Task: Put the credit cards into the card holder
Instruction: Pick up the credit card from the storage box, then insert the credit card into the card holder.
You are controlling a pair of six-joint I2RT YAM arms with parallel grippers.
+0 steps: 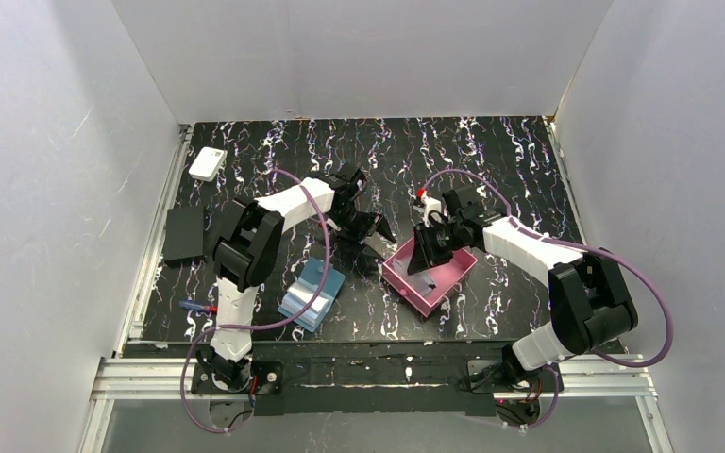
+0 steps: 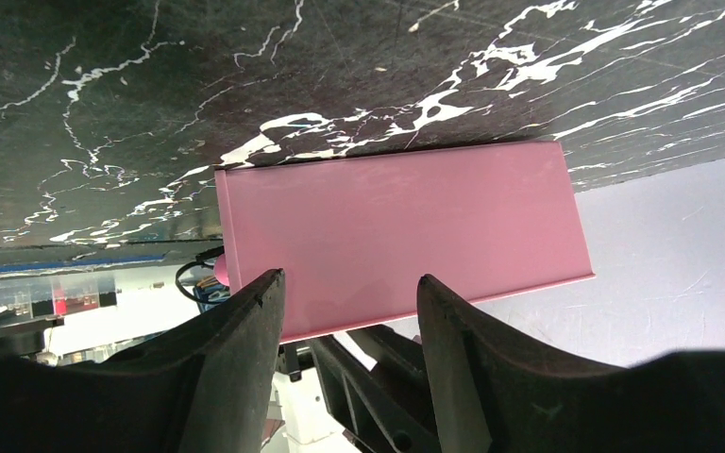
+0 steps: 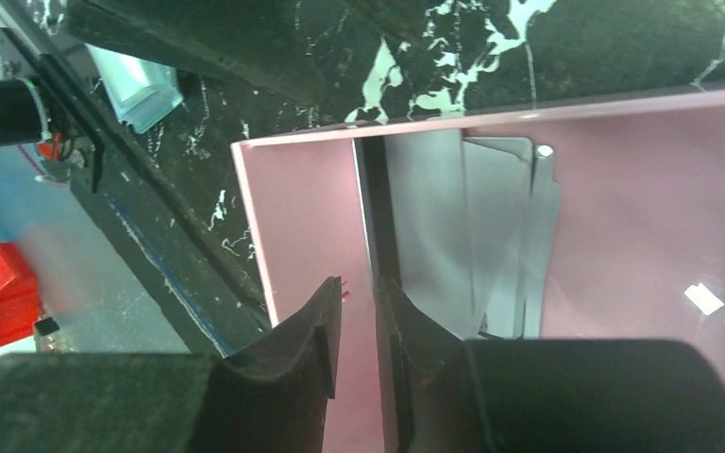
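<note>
The pink tray (image 1: 453,276) sits right of centre, and several grey credit cards (image 3: 467,226) lie overlapped on its floor. My right gripper (image 1: 428,247) reaches down into the tray. Its jaws (image 3: 359,294) stand open by a narrow gap through which the pink floor shows. The dark edge of one card (image 3: 376,208) runs up against the inner face of the right-hand finger (image 3: 406,330). The teal-blue card holder (image 1: 311,293) lies open on the table left of the tray. My left gripper (image 1: 366,232) hovers just left of the tray, open and empty (image 2: 351,283), facing the tray's outer wall (image 2: 406,236).
A small white box (image 1: 207,163) and a flat black slab (image 1: 184,233) lie at the far left. A red-and-white piece is part of the right gripper. The two grippers are close together over the tray's left corner.
</note>
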